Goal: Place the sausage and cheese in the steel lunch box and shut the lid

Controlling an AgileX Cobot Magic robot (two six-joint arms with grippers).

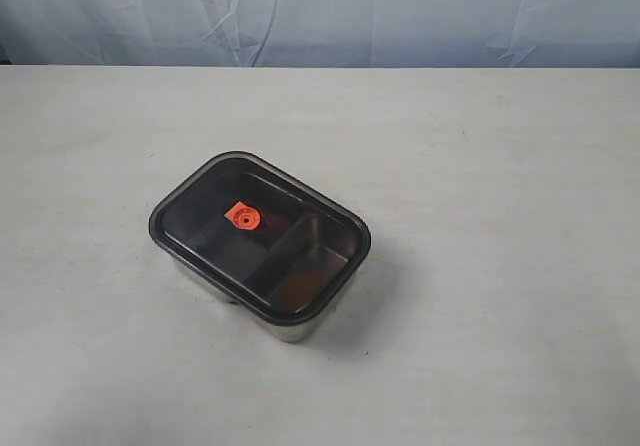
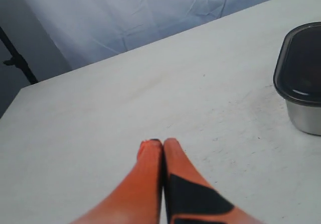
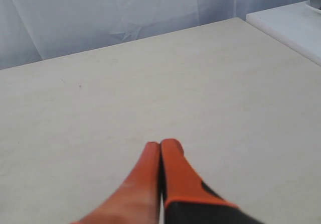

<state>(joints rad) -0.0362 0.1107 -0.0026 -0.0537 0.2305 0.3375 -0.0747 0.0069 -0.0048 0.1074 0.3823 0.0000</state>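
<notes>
The steel lunch box (image 1: pixel 290 324) stands on the table left of the middle, and the dark translucent lid (image 1: pixel 200 216) with its orange valve (image 1: pixel 242 217) lies flat on top of it. Through the lid an orange-brown patch, maybe the cheese (image 1: pixel 300 286), shows dimly in the smaller compartment. The sausage cannot be made out under the dark lid. In the left wrist view the lid (image 2: pixel 303 63) and box wall (image 2: pixel 305 117) sit at the frame's edge, well away from my left gripper (image 2: pixel 162 142), which is shut and empty. My right gripper (image 3: pixel 161 145) is shut and empty over bare table. Neither gripper appears in the exterior view.
The white table (image 1: pixel 480 166) runs back to a pale blue wrinkled backdrop (image 1: pixel 330 11). A white raised surface (image 3: pixel 293 25) stands past the table's corner in the right wrist view. A dark stand (image 2: pixel 15 58) rises by the backdrop in the left wrist view.
</notes>
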